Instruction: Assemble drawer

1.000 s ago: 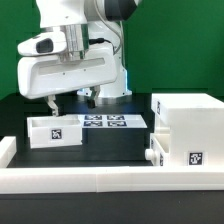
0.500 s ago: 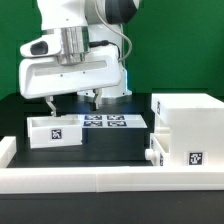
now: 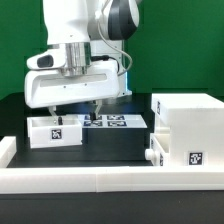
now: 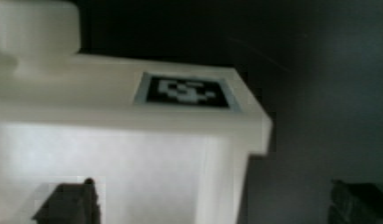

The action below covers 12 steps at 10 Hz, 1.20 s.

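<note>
- The small tray (image 3: 55,132) of the drawer sits just under the jaws. Only the wrist view shows its knob (image 4: 37,35).
- The gripper (image 3: 75,108) hovers with its jaws spread wide, gripping nothing.
- The housing (image 3: 185,128) stands well apart from the jaws, towards the exterior view's right, and shows in the exterior view only.

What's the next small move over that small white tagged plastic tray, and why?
Probably a short straight descent. The open two-finger gripper hovers above the small white plastic tray, not touching it; in the wrist view one fingertip sits over the tray, the other over the black table beside it, straddling its side wall.
</note>
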{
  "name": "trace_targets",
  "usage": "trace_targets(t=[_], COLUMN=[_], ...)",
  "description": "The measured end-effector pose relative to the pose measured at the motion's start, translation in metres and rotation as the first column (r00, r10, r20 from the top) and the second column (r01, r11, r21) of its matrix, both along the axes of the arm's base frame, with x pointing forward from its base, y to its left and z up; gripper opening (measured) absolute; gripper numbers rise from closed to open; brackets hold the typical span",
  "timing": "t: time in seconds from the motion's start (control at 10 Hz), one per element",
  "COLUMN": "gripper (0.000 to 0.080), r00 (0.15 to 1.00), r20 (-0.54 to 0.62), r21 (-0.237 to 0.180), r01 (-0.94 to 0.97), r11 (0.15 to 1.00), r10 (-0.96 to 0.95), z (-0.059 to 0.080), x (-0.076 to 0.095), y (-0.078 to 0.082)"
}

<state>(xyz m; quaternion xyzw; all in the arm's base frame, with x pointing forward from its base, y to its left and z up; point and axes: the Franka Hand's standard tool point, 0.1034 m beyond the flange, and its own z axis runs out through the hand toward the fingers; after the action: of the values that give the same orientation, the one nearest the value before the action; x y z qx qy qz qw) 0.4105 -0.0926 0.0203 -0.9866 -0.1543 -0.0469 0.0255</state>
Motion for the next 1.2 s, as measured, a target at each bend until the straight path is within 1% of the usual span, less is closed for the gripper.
trace_targets(t=[0.1,0.3,0.4,0.5,0.7,0.8,0.9,1.0,1.2], gripper=[0.0649,0.0649,0.0517,0.0517,0.0244,0.0244,0.0073,0.0041,0.0041], r00=[1.000,1.000,1.000,1.000,1.000,1.000,1.000,1.000,1.000], r20=[-0.011,-0.012,-0.007,-0.010,-0.011,-0.011,-0.011,-0.008,-0.006], r21=[0.005,0.006,0.004,0.005,0.004,0.004,0.004,0.003,0.003], r01=[0.003,0.007,0.008,0.009,0.011,0.011,0.010,0.007,0.007], r11=[1.000,1.000,1.000,1.000,1.000,1.000,1.000,1.000,1.000], r10=[-0.003,-0.007,-0.008,-0.009,-0.011,-0.011,-0.010,-0.007,-0.007], z=[-0.0066,-0.0134,-0.0149,-0.0160,-0.0163,-0.0163,-0.0161,-0.0151,-0.0144], x=[-0.0038,-0.0066,-0.0066,-0.0075,-0.0080,-0.0080,-0.0076,-0.0061,-0.0048], y=[0.0000,0.0001,-0.0005,-0.0006,-0.0017,-0.0016,-0.0010,-0.0003,0.0005])
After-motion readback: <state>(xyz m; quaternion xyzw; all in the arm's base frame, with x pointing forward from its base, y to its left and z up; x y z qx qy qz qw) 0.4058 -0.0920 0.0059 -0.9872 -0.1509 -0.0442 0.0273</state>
